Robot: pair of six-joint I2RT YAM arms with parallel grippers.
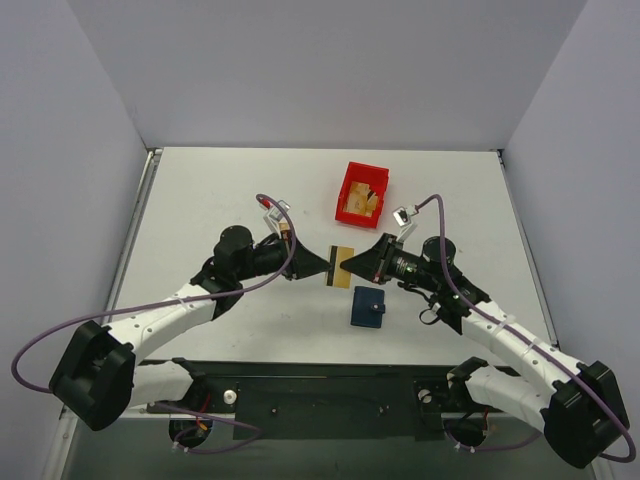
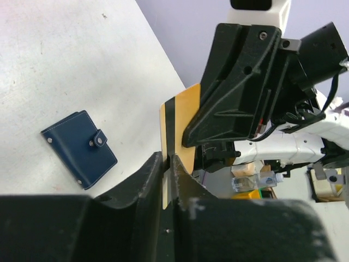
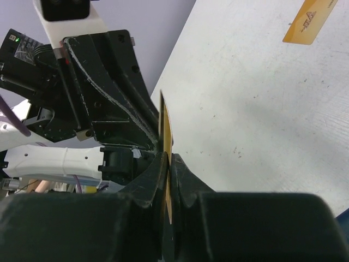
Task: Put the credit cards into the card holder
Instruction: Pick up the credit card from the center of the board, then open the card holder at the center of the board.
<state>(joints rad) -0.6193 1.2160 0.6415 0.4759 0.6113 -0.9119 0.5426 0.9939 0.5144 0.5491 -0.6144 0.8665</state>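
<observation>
A tan-gold credit card (image 1: 341, 266) with a dark stripe (image 2: 173, 123) is held flat above the table's middle, between both grippers. My left gripper (image 1: 331, 265) is letting go of its left side; in the left wrist view the fingertips (image 2: 168, 158) stand close on either side of it. From the right, my right gripper (image 1: 352, 266) is shut on the same card (image 3: 165, 128), jaws tight against it (image 3: 168, 158). The navy card holder (image 1: 368, 307) lies closed on the table just below the right gripper, snap button up (image 2: 79, 147). Another tan flat piece (image 3: 308, 22) lies further off.
A red plastic bin (image 1: 362, 192) with tan contents stands behind the grippers, toward the back of the white table (image 1: 200, 200). Grey walls close in the left, right and far sides. Cables loop over both arms.
</observation>
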